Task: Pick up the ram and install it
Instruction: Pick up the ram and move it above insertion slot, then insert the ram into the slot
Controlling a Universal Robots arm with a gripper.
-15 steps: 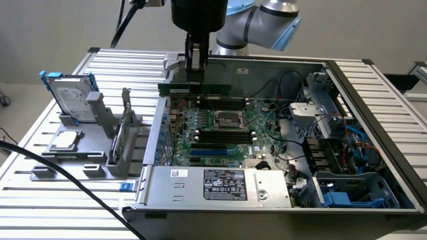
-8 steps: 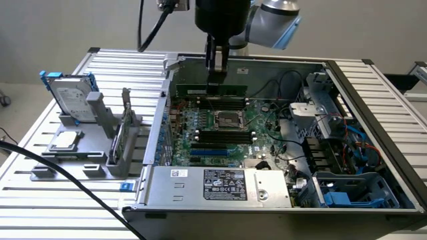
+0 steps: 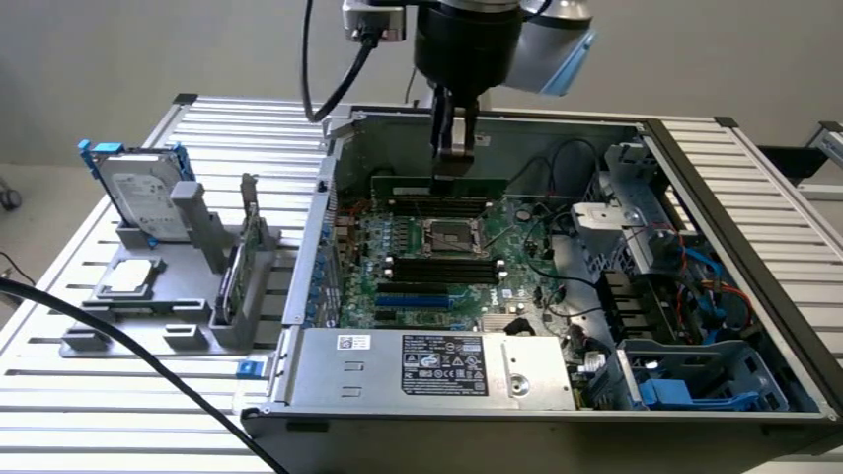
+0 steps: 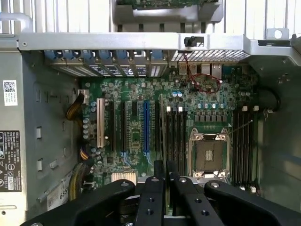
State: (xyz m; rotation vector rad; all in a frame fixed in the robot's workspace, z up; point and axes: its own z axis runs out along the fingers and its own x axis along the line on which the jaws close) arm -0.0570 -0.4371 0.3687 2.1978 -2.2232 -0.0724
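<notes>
Install step in hand: gripper (image 3: 452,163) down in the case, fingers (image 4: 151,197) apparently pinching the ram (image 3: 435,185), hung edge-down just below the fingertips over the memory slots (image 3: 428,205). Calls for squaring edge to slot.

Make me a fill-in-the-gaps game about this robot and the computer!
The ram in the gripper is coloured ____.
The hard drive stands outside the computer case, on the exterior view's ____.
Its rails are ____.
Missing words: green, left, blue.
</notes>
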